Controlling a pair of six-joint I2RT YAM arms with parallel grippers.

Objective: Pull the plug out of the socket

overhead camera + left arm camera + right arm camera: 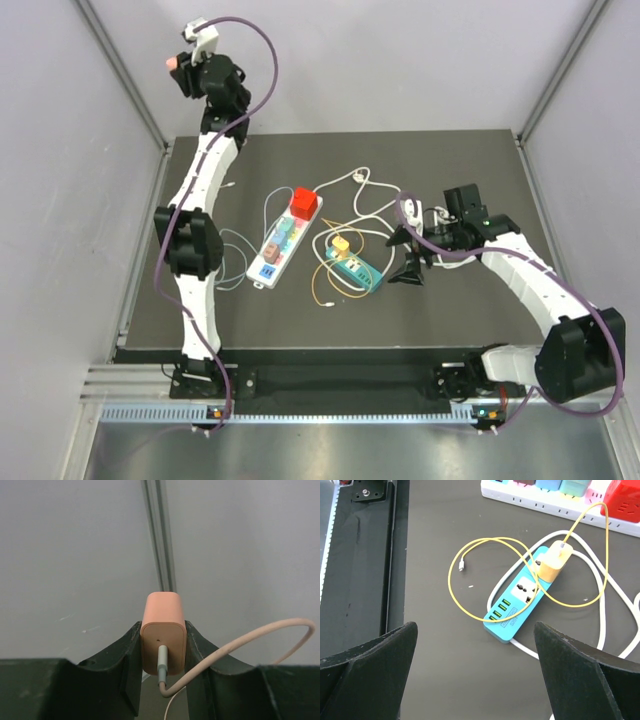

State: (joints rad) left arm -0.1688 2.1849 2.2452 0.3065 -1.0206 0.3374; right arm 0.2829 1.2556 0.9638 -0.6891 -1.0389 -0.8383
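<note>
One plug (163, 612) in left gripper (163, 639); two strips (264, 272); perhaps six seated.

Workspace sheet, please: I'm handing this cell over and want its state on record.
Surface: dark table.
Job's things: orange plug off any socket, in the air; white power strip carrying a red plug and other coloured ones; teal power strip with a yellow plug seated.
Clutter: nothing seen.
Grippers: left gripper shut on the orange plug, raised high; right gripper open above the table.
Cables: pink cable hangs from the orange plug; yellow cable loops over the teal power strip; white cables beside it.
Surroundings: grey walls.
</note>
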